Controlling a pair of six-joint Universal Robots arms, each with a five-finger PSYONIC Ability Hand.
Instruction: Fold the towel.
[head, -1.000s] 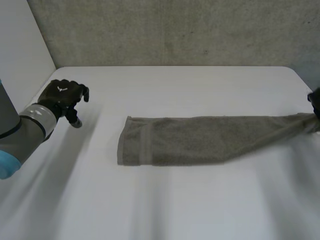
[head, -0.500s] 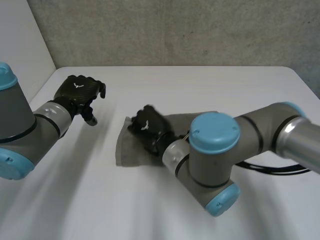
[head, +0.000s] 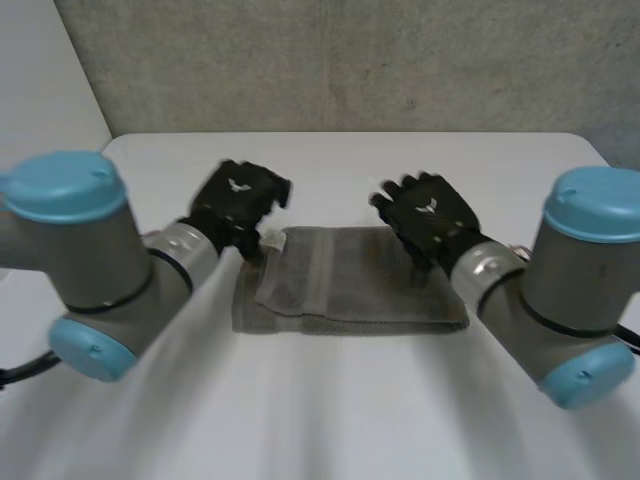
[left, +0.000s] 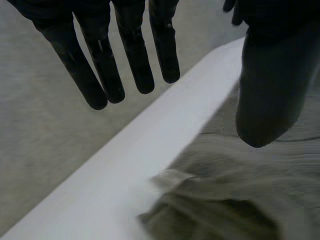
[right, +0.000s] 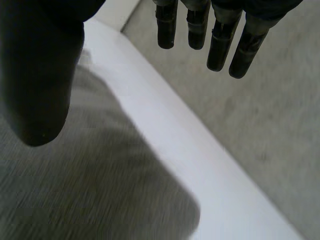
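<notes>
The grey towel (head: 350, 292) lies mid-table (head: 330, 410), doubled into a short, thick stack with an upper layer rumpled at the left. It looks soft, light and limp, so a pinch at its corners or along an edge should serve best. Just beyond, the left robot hand (head: 240, 198) hovers at its far-left corner and the right robot hand (head: 428, 215) over its far-right part, both with fingers straight, thumbs apart, holding nothing.

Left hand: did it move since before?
Yes. The left hand went from near the table's left corner over to the towel's left end.
</notes>
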